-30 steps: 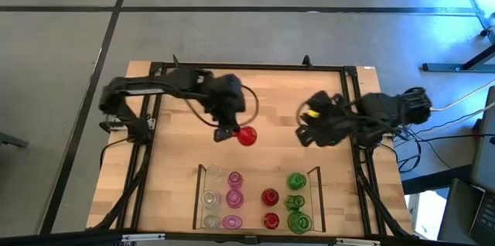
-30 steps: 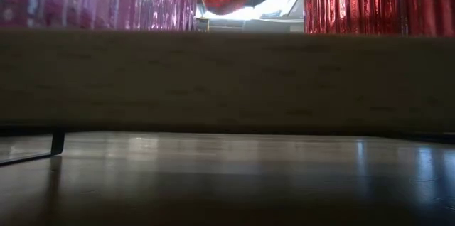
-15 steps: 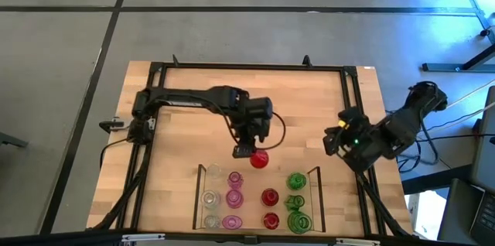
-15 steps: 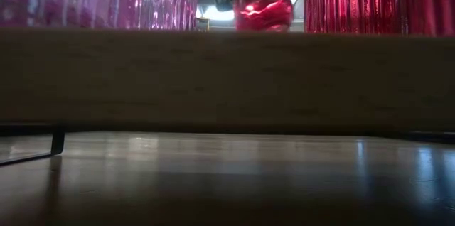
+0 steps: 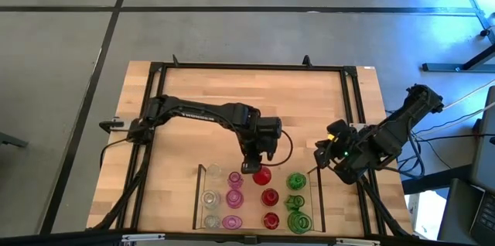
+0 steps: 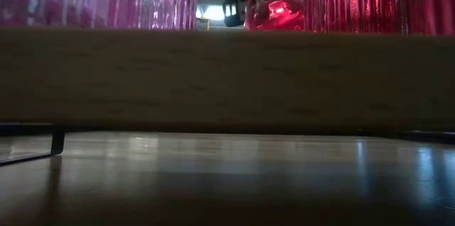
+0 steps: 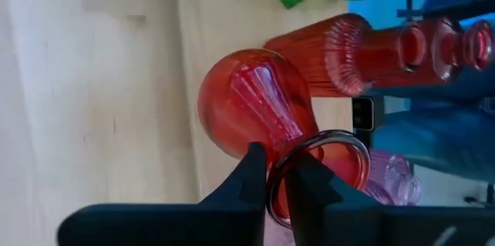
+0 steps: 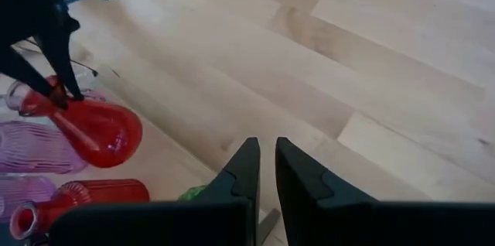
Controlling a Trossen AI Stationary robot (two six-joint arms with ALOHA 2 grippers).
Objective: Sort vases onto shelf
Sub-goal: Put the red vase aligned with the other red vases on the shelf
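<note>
The left claw (image 5: pixel 256 166) pinches the rim of a round-bellied red glass vase (image 5: pixel 261 175), letting it hang upright just over the dark-edged wooden shelf (image 5: pixel 199 196), behind two red vases (image 5: pixel 269 208). The right claw (image 5: pixel 321 157), fingers nearly together and empty, waits beside the shelf.

The left gripper (image 5: pixel 255 170) carries the round red vase (image 5: pixel 261 175) from the worktop's middle to the shelf's (image 5: pixel 198 196) far edge, over the red column. The right gripper (image 5: pixel 319 160) pulls back toward the right edge.
</note>
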